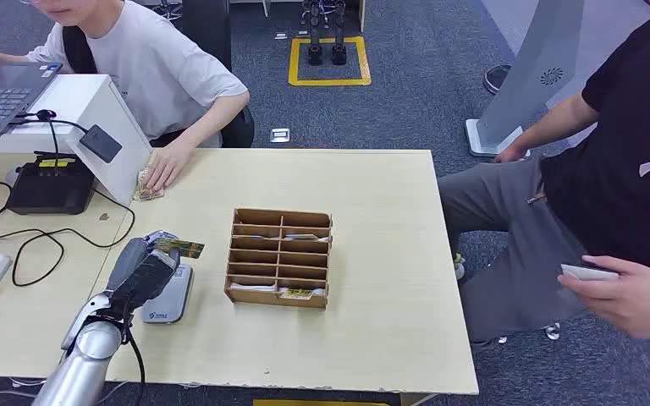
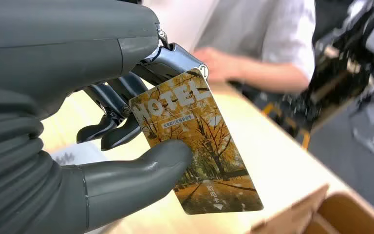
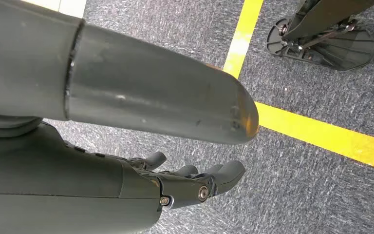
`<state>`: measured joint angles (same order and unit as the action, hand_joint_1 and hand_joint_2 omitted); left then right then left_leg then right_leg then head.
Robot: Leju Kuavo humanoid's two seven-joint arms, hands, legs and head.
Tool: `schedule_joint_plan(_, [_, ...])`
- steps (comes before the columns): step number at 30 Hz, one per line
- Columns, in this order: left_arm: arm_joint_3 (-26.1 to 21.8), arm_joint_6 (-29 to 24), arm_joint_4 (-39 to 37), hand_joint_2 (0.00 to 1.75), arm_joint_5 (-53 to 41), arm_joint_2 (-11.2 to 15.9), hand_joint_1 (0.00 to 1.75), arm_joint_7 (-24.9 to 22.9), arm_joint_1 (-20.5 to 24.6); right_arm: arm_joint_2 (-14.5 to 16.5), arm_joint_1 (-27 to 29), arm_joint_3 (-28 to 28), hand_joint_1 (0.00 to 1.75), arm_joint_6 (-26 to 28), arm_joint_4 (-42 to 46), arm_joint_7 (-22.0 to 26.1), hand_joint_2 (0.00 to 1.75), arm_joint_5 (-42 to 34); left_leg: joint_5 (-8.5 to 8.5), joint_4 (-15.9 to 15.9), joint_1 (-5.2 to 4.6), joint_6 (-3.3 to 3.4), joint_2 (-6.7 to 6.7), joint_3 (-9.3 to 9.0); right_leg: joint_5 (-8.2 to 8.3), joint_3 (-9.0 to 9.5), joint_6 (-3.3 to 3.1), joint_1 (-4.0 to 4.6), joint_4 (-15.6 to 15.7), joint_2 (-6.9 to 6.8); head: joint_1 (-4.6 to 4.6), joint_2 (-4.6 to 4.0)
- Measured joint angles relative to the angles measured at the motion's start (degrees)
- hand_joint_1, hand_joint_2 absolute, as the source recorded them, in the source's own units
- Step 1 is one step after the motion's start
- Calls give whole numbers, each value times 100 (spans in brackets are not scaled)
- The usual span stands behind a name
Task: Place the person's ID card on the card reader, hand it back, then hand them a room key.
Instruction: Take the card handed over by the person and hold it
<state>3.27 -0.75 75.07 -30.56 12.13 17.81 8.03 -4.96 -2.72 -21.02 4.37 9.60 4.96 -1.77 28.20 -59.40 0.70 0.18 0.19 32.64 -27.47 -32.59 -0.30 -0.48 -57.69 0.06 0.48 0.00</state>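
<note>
Left hand (image 2: 102,146): grey, thumb and dark fingers pinching a glossy hotel key card printed with yellow autumn trees (image 2: 197,151), held above the white card reader (image 1: 169,298) on the pale wooden table (image 1: 372,186). Right hand (image 3: 195,183): hanging over carpet, fingers loosely extended, holding nothing. Brown wooden slotted card box (image 1: 279,258) just beside. Person in black (image 1: 618,169) holds a white card (image 1: 588,272); judged: ID returned, key handover remaining.

Glossy room key (image 2: 199,151) — matt wooden table (image 1: 372,186)
</note>
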Motion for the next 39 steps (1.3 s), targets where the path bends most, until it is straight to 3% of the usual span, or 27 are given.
schedule_joint_plan(9, [75,133,-134,175,-675,249,175,-272,6,0,2,13,0,3,0,46,0,-45,0,0,0,0,1,0,0,-1,0,1,0,1,-2,1])
schedule_joint_plan(18, [150,-201,-551,175,-1330,338,175,-531,102,0,2,15,0,38,0,39,0,-34,0,0,0,0,2,-1,0,1,0,1,0,1,-1,1])
schedule_joint_plan(35, [143,-230,-657,175,-1473,503,175,-613,43,0,7,16,0,44,-2,48,0,-9,0,0,0,0,1,1,0,1,0,1,-1,0,0,2])
schedule_joint_plan(37, [125,-91,-657,175,-1261,509,175,-485,10,0,9,16,0,41,-2,46,0,-3,0,0,0,0,1,0,0,1,0,1,-1,0,-1,1])
schedule_joint_plan(39, [59,376,-575,175,-467,488,175,-58,-80,0,9,16,0,22,-2,47,0,7,0,0,0,0,1,0,0,0,0,1,0,1,-2,0])
